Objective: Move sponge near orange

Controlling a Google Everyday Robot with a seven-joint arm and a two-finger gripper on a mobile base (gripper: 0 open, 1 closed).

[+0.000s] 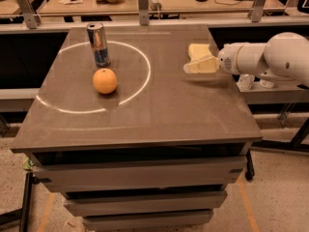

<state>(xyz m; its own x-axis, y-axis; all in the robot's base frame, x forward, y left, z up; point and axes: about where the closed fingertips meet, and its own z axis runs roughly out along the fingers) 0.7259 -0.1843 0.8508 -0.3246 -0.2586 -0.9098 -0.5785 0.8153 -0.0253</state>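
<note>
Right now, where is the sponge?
In the camera view, the sponge lies on the table's right side, just behind the pincer, far from the orange and the can at left.

The dark grey table (pixel 159 115) bears a pale ring (pixel 147 71). Inside the ring the orange (pixel 105 80) sits just in front of an upright can (pixel 98 44). The sponge (pixel 198 50) lies well apart, near the right edge, and the gripper (pixel 194 65) hangs just beside it.

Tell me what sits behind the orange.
A silver-blue can stands just behind the orange, apart from it. The claw hovers across the table by the sponge, covering its near edge.
</note>
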